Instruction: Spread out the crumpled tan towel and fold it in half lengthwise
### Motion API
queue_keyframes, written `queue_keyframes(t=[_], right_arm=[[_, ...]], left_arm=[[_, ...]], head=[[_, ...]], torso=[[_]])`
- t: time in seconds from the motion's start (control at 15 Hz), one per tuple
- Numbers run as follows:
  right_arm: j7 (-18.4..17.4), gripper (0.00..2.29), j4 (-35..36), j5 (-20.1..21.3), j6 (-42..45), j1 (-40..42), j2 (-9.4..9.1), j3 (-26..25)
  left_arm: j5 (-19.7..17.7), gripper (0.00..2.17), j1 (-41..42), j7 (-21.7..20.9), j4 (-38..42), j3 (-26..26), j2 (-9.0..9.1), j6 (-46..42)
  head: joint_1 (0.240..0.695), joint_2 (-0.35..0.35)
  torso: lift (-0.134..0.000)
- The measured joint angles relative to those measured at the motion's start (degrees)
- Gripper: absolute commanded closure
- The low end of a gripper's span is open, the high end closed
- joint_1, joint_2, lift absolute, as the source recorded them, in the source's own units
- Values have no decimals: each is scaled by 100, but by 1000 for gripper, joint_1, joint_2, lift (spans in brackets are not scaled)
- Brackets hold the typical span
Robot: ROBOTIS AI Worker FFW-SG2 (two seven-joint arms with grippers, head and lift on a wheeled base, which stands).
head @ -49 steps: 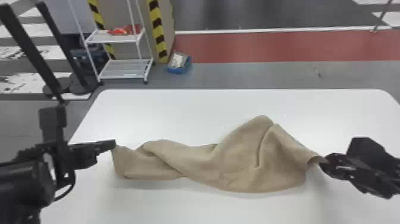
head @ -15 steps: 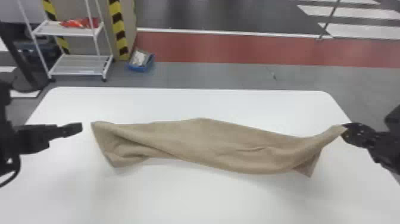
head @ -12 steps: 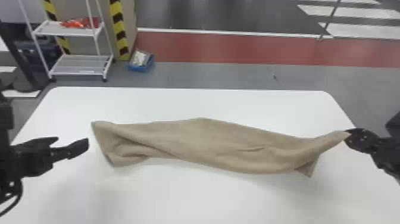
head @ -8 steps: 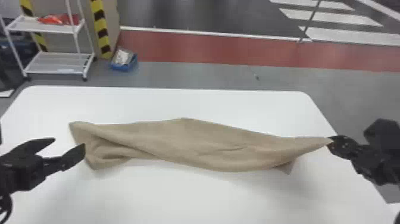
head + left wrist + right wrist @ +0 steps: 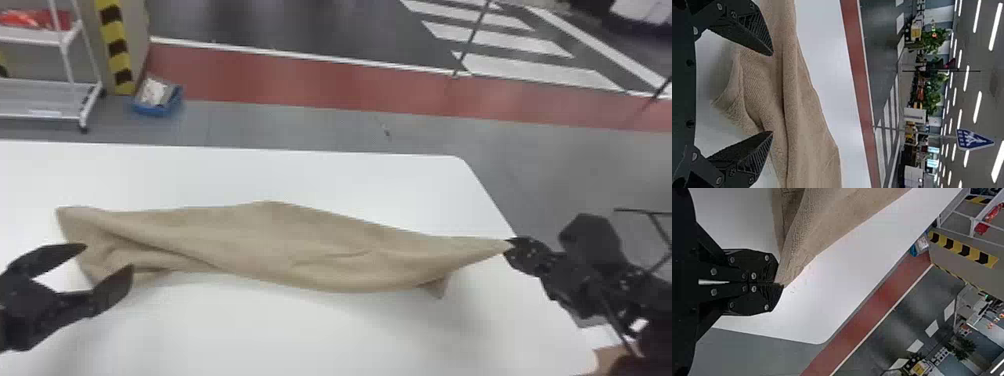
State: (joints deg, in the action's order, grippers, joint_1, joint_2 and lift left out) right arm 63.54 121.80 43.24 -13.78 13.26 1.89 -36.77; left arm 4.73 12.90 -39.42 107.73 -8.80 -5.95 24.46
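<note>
Nearest: left gripper (image 5: 108, 256), low at the left of the head view, fingers spread wide, nothing clamped. Fingertips sit right by the towel's bunched left end; left wrist view shows cloth past and between the tips, contact can't be told. Right gripper (image 5: 510, 245), over by the bench's right edge: fingers clenched on a towel corner, just the tip of it, no gap at the ends.

Towel (image 5: 280, 245): laid across the bench between the two grippers, long and narrow, pulled to a point at the right. Left end rumpled, folds running along it; small loose flap (image 5: 437, 287) pokes out under the right part. Soft, limp, light by the look; weave looks grippy rather than slippery, nothing fragile. Will drape and crease, won't hold a shape. Best hold: the far left corner (image 5: 67, 212) or the free edge there, one layer only. Pinching the bunched part likely catches several layers and locks the creases in. Step in hand looks like spreading; lengthwise fold not done. Small corner bite on the right could slip if tugged hard.

Beyond: bare white bench top (image 5: 280, 175), red floor strip (image 5: 300, 80), blue bin (image 5: 156, 102), white rack (image 5: 40, 100).
</note>
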Motion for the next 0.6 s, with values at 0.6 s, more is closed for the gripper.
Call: queue_keyframes(t=[0.6], right_arm=[[-2,2007,-39,-13,-24,0,-49,19]], left_arm=[[214,205,256,-250,-29,47,-59,-374]], head=[[695,-304]], torso=[[-124]])
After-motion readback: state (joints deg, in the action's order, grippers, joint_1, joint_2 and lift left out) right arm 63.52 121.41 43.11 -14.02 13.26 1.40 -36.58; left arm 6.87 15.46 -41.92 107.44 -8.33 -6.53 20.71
